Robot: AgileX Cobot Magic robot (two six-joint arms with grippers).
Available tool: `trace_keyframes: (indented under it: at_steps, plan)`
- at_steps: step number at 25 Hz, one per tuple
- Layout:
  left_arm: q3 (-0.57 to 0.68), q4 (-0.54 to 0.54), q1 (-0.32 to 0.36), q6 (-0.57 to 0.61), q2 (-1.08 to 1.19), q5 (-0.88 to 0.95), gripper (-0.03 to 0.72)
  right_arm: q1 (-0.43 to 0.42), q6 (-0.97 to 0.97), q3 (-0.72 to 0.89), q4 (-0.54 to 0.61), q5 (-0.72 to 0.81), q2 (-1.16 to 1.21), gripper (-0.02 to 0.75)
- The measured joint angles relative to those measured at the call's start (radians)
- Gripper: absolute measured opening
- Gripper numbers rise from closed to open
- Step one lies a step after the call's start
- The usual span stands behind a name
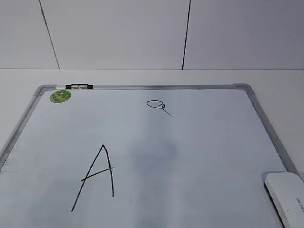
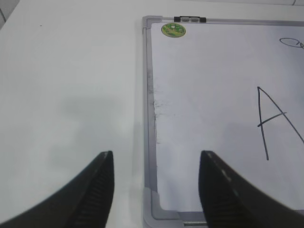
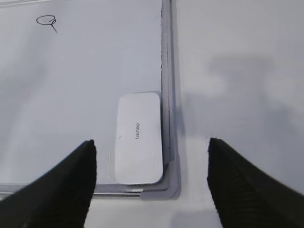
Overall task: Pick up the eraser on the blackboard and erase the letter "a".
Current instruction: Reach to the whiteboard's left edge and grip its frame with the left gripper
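Note:
The white eraser (image 1: 288, 197) lies flat in the near right corner of the blackboard (image 1: 199, 156); it also shows in the right wrist view (image 3: 138, 137). The small letter "a" (image 1: 157, 106) is drawn near the board's far middle, and shows in the right wrist view (image 3: 46, 21). My right gripper (image 3: 151, 159) is open and empty, hovering above the eraser and the board's corner. My left gripper (image 2: 156, 171) is open and empty above the board's near left corner (image 2: 156, 209). Neither gripper shows in the exterior view.
A large capital "A" (image 1: 96, 178) is drawn at the near left. A marker (image 1: 79, 87) lies on the far frame beside a round green sticker (image 1: 60, 96). White table (image 2: 71, 95) surrounds the board; a white wall stands behind.

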Motion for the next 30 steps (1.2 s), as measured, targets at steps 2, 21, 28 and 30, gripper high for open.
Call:
trace_keyframes:
  at_steps: [2,21,28,30]
  plan:
    - [0.0,0.0,0.0,0.0,0.007,0.002,0.423,0.0,0.004,-0.017,0.022,0.015,0.067,0.559]
    - [-0.162,0.0,0.0,0.012,0.749,0.061,0.372,0.0,0.026,-0.085,0.122,0.08,0.394,0.559]
    - [-0.327,0.012,0.0,0.058,1.056,0.005,0.371,0.0,0.026,-0.085,0.122,0.08,0.394,0.559]
    - [-0.366,0.014,0.0,0.078,1.135,-0.036,0.371,0.0,0.026,-0.085,0.122,0.08,0.394,0.559]
